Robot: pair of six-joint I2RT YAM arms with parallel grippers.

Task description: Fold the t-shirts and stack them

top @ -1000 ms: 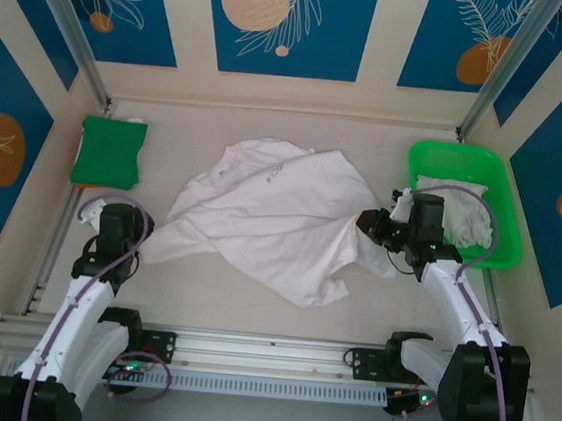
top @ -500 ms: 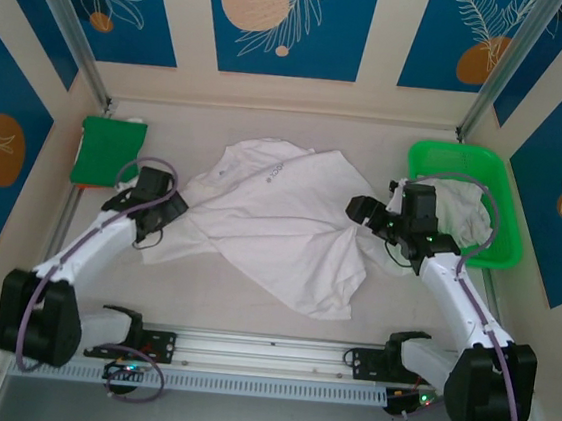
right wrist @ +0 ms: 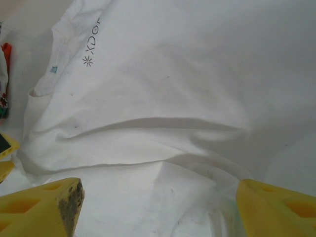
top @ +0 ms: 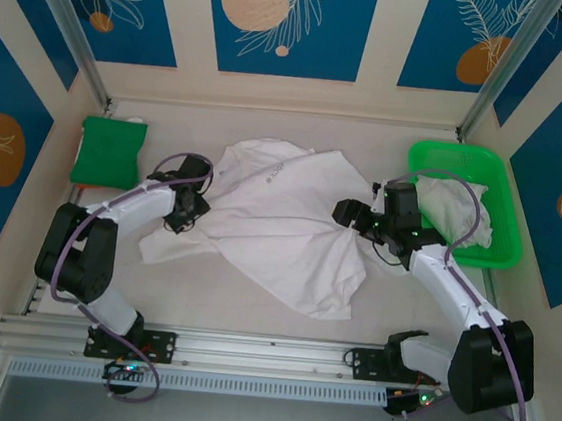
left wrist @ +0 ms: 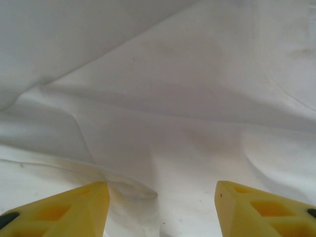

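Both arms are down at the t-shirt (top: 279, 225), which sprawls crumpled across the middle of the table. The left gripper (top: 187, 207) has its fingers apart at the shirt's left edge, and the right gripper (top: 349, 214) is spread wide at its right edge. The danger is that a pinch catches just one layer or a stray fold, dragging everything askew. The cotton is thin, limp and white, ridged with soft creases, with a faint print near the collar.

t-shirt (top: 280, 220): white, faint grey print | tray (top: 468, 155): bright green | wall panels (top: 281, 19): blue, orange discs | left hand (left wrist: 162, 186): yellow

Blue floral panels (top: 289, 20) surround a beige tabletop (top: 210, 309).
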